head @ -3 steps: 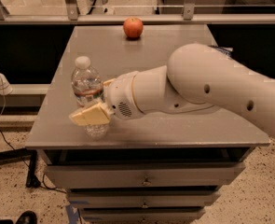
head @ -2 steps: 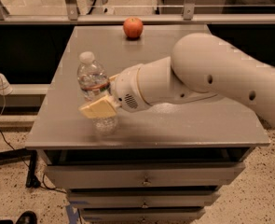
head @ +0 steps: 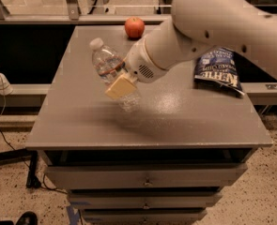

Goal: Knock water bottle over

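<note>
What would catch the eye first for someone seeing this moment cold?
A big white arm reaches in from the upper right, its gripper against the water bottle left of centre on the grey table. The bottle leans steeply, cap toward the upper left. A red apple sits at the table's far edge, and a blue chip bag lies on its right side.

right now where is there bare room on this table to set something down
The front strip of the table is bare, as is the left edge beside the water bottle. The middle is crowded: the gripper is at the tilted bottle. Apple at back, chip bag right.
</note>
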`<action>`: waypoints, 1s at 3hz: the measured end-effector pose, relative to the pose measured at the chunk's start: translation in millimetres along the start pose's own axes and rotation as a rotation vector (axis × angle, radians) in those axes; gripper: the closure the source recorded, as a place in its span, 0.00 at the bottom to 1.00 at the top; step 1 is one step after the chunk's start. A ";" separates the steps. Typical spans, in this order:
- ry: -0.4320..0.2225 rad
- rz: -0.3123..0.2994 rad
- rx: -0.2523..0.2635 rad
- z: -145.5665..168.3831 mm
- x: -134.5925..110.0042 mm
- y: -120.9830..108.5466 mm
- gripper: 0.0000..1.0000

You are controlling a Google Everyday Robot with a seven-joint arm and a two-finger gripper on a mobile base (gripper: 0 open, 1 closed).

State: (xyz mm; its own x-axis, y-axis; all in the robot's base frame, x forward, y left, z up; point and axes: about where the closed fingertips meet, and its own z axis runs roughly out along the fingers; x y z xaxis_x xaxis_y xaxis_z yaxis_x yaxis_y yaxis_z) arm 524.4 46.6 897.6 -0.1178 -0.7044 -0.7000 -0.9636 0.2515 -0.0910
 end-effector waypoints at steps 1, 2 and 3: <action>0.190 -0.105 -0.025 12.0 22.0 -7.7 1.00; 0.241 -0.131 -0.029 13.9 25.4 -10.2 0.82; 0.242 -0.131 -0.029 12.3 23.8 -10.4 0.58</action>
State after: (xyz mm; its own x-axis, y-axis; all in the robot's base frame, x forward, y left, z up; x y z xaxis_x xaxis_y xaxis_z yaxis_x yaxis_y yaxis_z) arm 534.5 35.3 873.2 -0.0424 -0.8683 -0.4941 -0.9804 0.1314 -0.1467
